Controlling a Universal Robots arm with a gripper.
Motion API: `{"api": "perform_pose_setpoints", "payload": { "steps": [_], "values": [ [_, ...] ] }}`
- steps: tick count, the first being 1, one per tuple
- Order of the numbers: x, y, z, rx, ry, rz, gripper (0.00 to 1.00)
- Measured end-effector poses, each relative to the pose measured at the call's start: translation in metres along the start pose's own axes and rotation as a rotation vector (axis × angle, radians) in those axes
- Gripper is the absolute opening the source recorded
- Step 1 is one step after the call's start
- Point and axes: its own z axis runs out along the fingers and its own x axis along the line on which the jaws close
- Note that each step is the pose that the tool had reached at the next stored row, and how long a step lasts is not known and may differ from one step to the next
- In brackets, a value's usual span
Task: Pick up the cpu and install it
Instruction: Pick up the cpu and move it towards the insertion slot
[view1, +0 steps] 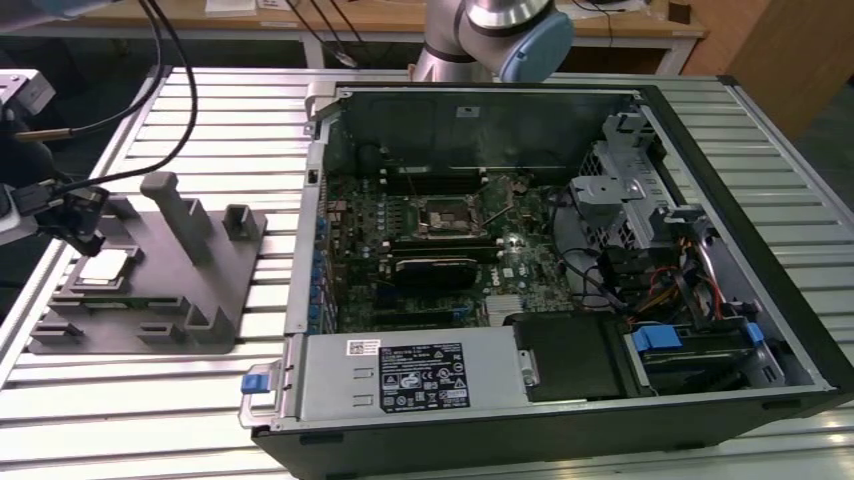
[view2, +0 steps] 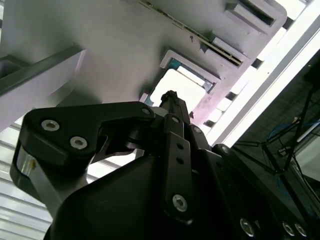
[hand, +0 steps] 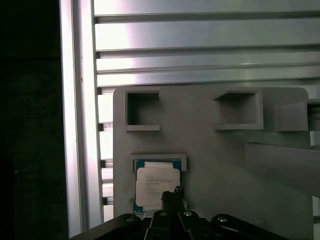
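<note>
The gripper (hand: 173, 194) is held over the cpu (hand: 156, 184) seated in the grey tray (hand: 220, 165) on the desk (hand: 200, 55); it is shut and holds nothing.

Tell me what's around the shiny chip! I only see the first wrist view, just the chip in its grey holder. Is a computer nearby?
Observer: Yes. In the exterior view an open computer case lies at the exterior view's right of the grey tray that holds the cpu.
Operator: Where would the chip go?
Observer: A dark square socket sits on the motherboard inside that case.
Operator: Where's the rest of the robot?
Observer: A silver arm joint with a blue cap stands behind the case.
</note>
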Motion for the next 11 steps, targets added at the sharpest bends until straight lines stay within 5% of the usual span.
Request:
{"api": "perform_pose_setpoints", "payload": {
  "steps": [11],
  "values": [
    [0.007,-0.0012,0.0141,-0.0009,0.0002,-0.008,0.11]
  ]
}}
